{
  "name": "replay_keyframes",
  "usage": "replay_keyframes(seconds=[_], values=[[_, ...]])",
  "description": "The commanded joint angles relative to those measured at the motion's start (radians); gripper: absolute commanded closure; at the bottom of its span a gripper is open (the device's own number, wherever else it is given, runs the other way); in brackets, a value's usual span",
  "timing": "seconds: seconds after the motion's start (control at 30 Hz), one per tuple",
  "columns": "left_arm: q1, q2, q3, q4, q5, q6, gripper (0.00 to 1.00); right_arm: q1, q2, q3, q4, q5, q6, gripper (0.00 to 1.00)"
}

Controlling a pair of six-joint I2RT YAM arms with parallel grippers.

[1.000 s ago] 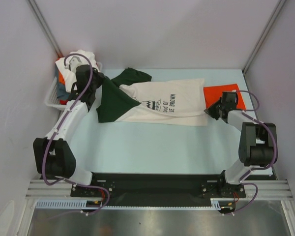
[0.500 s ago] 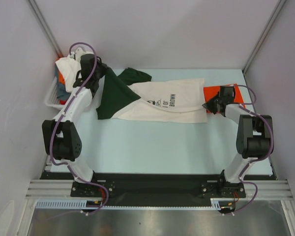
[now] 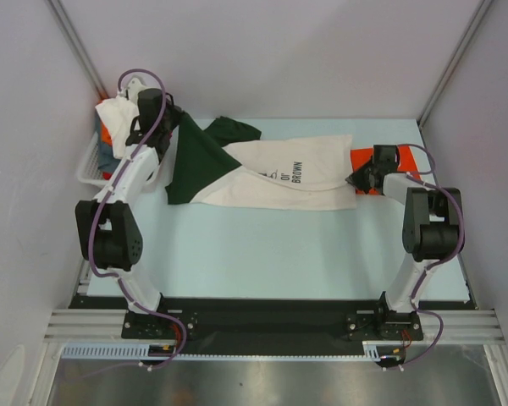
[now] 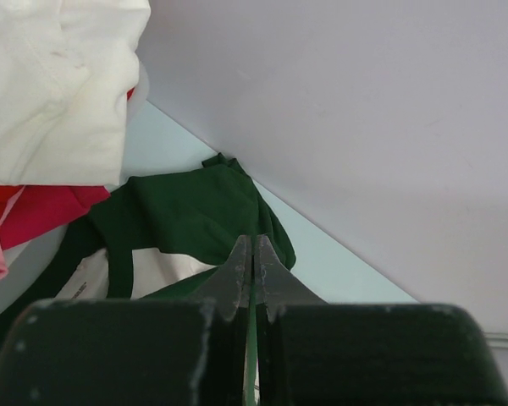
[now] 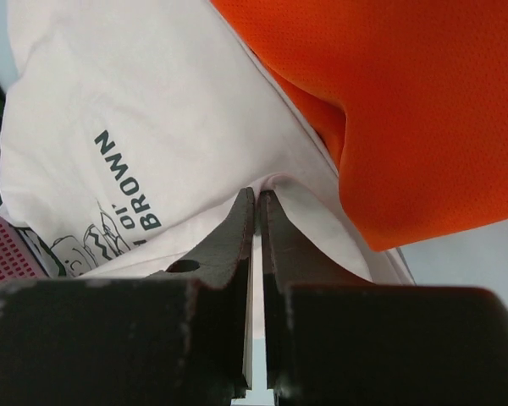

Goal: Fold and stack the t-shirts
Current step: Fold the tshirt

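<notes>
Cloth lies soft and matte: the cream t-shirt [image 3: 313,165] with dark green sleeves spans mid-frame on the pale counter [image 3: 262,245], its hem meeting the mesh-textured orange-red shirt [image 5: 406,101] at right. The left end effector [image 4: 252,247] pinches a green sleeve edge and the right end effector [image 5: 256,201] pinches the cream hem, both clamped shut. A second ago the sleeve lay lower and the print showed fuller.

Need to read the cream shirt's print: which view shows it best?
Right wrist: the print is close and "BROWN" reads clearly. Top view shows it small, partly creased under. Left wrist shows no legible lettering.
</notes>
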Motion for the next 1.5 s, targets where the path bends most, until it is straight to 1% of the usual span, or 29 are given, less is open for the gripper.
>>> replay_keyframes(seconds=[0.0,0.2,0.23,0.3,0.5,0.67,0.93,1.0,1.03,1.07,1.1,1.17,1.2,1.23,1.27,1.3,1.33,1.4,1.43,1.47], values=[[0.017,0.003,0.032,0.036,-0.011,-0.015,1.0,0.006,0.016,0.051,0.006,0.03,0.007,1.0],[0.027,0.008,0.025,0.047,-0.002,-0.021,1.0,0.012,0.017,0.051,0.002,0.088,0.003,1.0],[0.028,0.011,0.025,0.048,0.003,-0.021,1.0,0.038,0.013,0.05,0.0,0.102,0.001,1.0],[0.028,0.013,0.025,0.053,0.006,-0.021,1.0,0.049,0.0,0.035,0.008,0.143,-0.005,1.0],[0.028,0.031,0.037,0.063,0.01,-0.013,1.0,0.068,0.009,0.007,0.042,0.151,0.0,1.0],[0.028,0.078,0.078,0.068,0.018,-0.009,1.0,0.069,0.013,0.011,0.042,0.157,-0.004,1.0],[0.028,0.198,0.21,0.062,0.073,-0.02,1.0,0.061,0.023,0.021,0.042,0.159,0.0,1.0],[0.028,0.229,0.238,0.057,0.082,-0.023,1.0,0.057,0.027,0.025,0.042,0.148,-0.005,0.94],[0.028,0.237,0.247,0.056,0.085,-0.024,1.0,0.057,0.026,0.027,0.042,0.145,-0.008,0.89],[0.028,0.247,0.255,0.054,0.09,-0.026,0.96,0.058,0.024,0.03,0.042,0.142,-0.01,0.69],[0.028,0.253,0.274,0.051,0.104,-0.024,0.77,0.058,0.018,0.028,0.042,0.14,-0.016,0.64],[0.028,0.269,0.294,0.042,0.125,-0.012,0.56,0.061,-0.017,0.021,0.042,0.142,-0.025,0.57],[0.027,0.269,0.31,0.033,0.134,0.002,0.49,0.063,-0.034,0.013,0.042,0.146,-0.031,0.54],[0.027,0.257,0.313,0.022,0.144,0.008,0.39,0.069,-0.051,0.008,0.037,0.153,-0.034,0.5],[0.027,0.246,0.311,0.016,0.147,0.014,0.35,0.071,-0.09,-0.008,0.033,0.16,-0.039,0.48],[0.027,0.229,0.299,0.014,0.15,0.026,0.29,0.071,-0.111,-0.019,0.029,0.16,-0.039,0.47],[0.025,0.212,0.29,0.008,0.154,0.034,0.27,0.075,-0.135,-0.033,0.031,0.157,-0.039,0.46],[0.023,0.146,0.252,0.002,0.158,0.055,0.21,0.083,-0.21,-0.096,0.031,0.165,-0.034,0.41],[0.019,0.122,0.233,-0.007,0.162,0.063,0.2,0.094,-0.238,-0.126,0.034,0.171,-0.034,0.39],[0.016,0.058,0.213,-0.013,0.162,0.072,0.19,0.1,-0.264,-0.157,0.039,0.183,-0.034,0.36]])
